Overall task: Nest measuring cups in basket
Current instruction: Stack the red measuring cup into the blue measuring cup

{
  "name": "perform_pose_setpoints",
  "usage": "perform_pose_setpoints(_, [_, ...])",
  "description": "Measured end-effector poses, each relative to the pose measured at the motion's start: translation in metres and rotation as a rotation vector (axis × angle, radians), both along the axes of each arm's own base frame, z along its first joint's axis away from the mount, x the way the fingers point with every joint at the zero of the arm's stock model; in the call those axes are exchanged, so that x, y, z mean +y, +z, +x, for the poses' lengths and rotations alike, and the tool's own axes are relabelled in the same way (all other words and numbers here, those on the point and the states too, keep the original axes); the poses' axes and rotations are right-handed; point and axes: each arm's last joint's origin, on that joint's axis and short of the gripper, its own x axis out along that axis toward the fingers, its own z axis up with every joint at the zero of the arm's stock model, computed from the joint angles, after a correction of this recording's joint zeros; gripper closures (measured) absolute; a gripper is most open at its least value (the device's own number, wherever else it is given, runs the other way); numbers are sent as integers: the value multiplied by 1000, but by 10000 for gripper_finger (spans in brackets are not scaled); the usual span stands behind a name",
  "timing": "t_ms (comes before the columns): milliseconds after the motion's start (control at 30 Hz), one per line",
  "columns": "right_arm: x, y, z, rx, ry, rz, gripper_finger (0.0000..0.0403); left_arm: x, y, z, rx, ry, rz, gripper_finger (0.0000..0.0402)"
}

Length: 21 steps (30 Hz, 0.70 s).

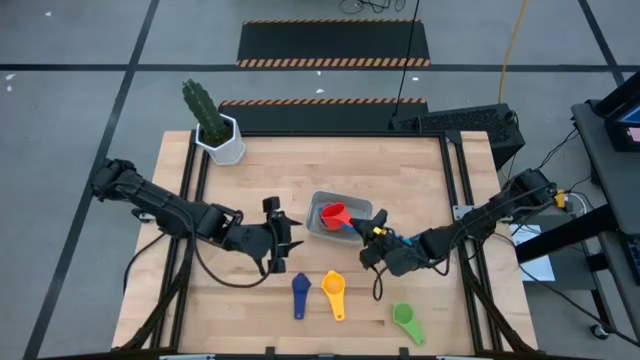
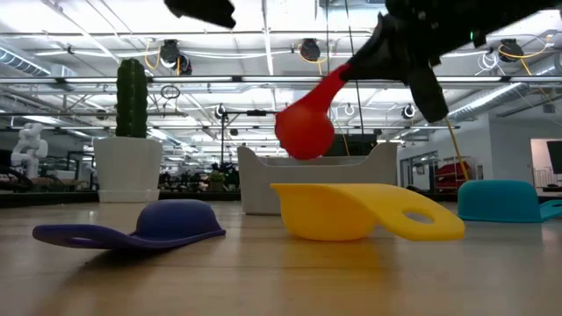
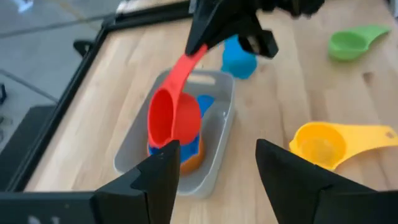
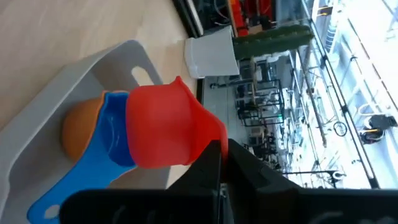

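Observation:
The grey-blue basket (image 1: pixel 352 206) stands mid-table with an orange cup (image 3: pixel 190 161) and a blue cup (image 3: pixel 200 106) nested inside it. My right gripper (image 1: pixel 362 228) is shut on a red cup (image 1: pixel 333 214) held over the basket, just above those two. My left gripper (image 1: pixel 286 238) is open and empty, slanting down, just left of the basket. A navy cup (image 1: pixel 301 293) lies bowl-down and a yellow cup (image 1: pixel 333 293) and a green cup (image 1: pixel 407 320) lie bowl-up on the table near the front edge. A light blue cup (image 3: pixel 238 59) sits bowl-down right of the basket. My right gripper pinches the red cup's flat handle at its free end (image 3: pixel 198 51) between its two fingers. The fingers slant down from the table's right, along the handle. The cup is lifted clear and tilted, its bowl (image 3: pixel 173 118) hanging lower than the handle over the basket.
A white hexagonal pot with a cactus (image 1: pixel 222 140) stands at the far left corner. Black frame rails (image 1: pixel 452 180) run along the table's left and right sides. Bare wood lies between the basket and the far edge.

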Motion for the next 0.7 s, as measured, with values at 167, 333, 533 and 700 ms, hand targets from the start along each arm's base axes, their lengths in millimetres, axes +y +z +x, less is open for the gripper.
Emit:
perform_pose_setpoints(167, [-8,-8,-9,-121,61,-8,403,4,-16,-2,34,22,-2,205])
perform_pose_setpoints(333, [-23,-12,-18,-218,108,-33,403,9,-26,-2,55,38,8,216])
perform_pose_setpoints(533, [-41,-25,-22,-211,137,21,403,14,-28,-2,66,58,3,220])
perform_pose_setpoints(700, [-45,-26,-21,-207,143,21,403,17,-27,0,55,67,1,220])
